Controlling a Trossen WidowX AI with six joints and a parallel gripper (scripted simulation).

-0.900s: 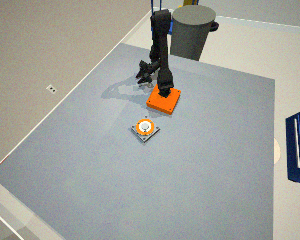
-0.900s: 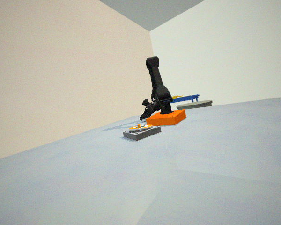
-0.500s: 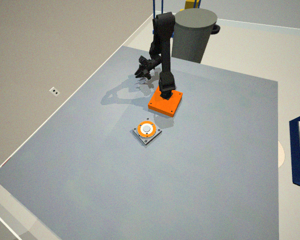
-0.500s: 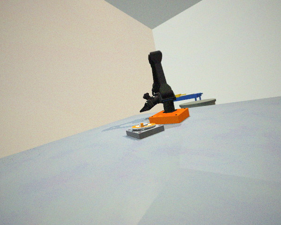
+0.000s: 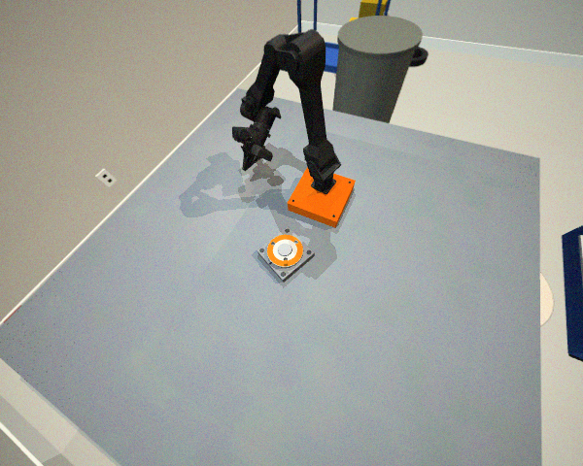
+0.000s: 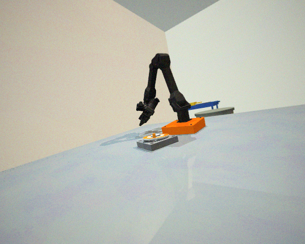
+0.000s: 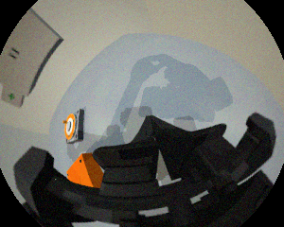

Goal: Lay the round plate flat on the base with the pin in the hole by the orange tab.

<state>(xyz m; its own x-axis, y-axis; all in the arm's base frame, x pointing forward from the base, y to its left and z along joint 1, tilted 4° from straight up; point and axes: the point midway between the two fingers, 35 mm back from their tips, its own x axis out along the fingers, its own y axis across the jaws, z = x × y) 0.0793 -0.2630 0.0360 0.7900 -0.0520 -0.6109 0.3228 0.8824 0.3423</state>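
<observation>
Nearest you, the round plate w/ its orange ring is sitting on the grey base, mid-table, around the post. Further back, your gripper is hanging above the table, fingers pressed together on nothing, well apart from the plate. To the right of it, the arm's orange mount.

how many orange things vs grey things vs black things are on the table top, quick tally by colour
orange: 2, the arm's mounting block and the round plate
grey: 1, the square base under the plate
black: 1, the arm with its gripper, shut on nothing, well away from the plate
total: 4
</observation>
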